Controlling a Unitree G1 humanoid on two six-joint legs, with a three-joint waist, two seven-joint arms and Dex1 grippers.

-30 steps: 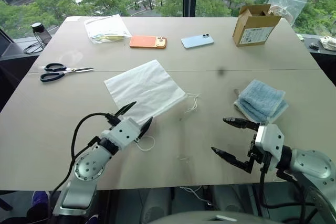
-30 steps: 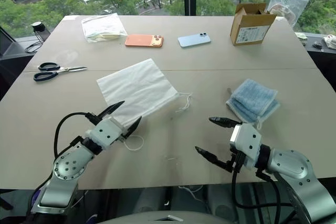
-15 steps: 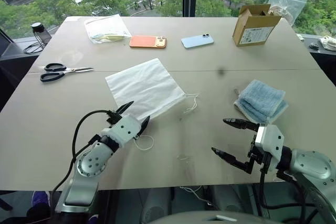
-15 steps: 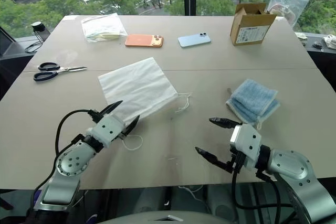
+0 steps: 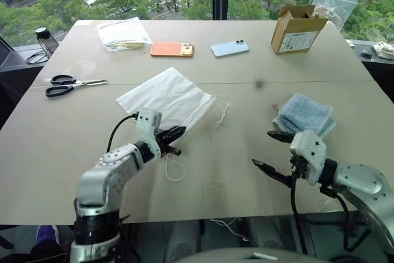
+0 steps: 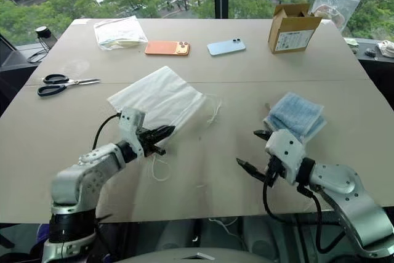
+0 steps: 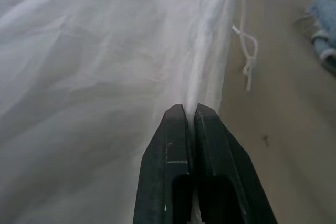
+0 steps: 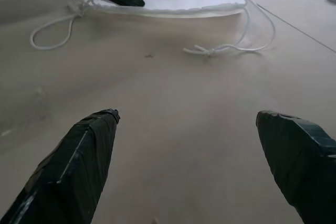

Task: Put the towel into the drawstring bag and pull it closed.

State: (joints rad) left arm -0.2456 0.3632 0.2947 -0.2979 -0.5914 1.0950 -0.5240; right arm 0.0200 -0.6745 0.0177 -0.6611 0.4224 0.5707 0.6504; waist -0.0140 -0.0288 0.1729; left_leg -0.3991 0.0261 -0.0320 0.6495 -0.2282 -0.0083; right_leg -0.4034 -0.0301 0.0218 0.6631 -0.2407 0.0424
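A wide beige table (image 5: 246, 97) stands before large windows with green trees outside. The drawstring bag (image 5: 167, 95) lies near the table's middle. Beyond the bag lie an orange phone (image 5: 172, 48) and a light blue phone (image 5: 230, 48); a cardboard box (image 5: 297, 29) stands at the far right. Scissors (image 5: 71, 85) lie to the left of the bag. The towel (image 5: 306, 115) lies folded, well to the right of the bag. The left gripper (image 7: 190, 109) reaches forward, its fingers pressed together, pinching the bag's near edge. The right gripper (image 5: 273, 151) hovers near the towel with fingers spread wide, holding nothing.
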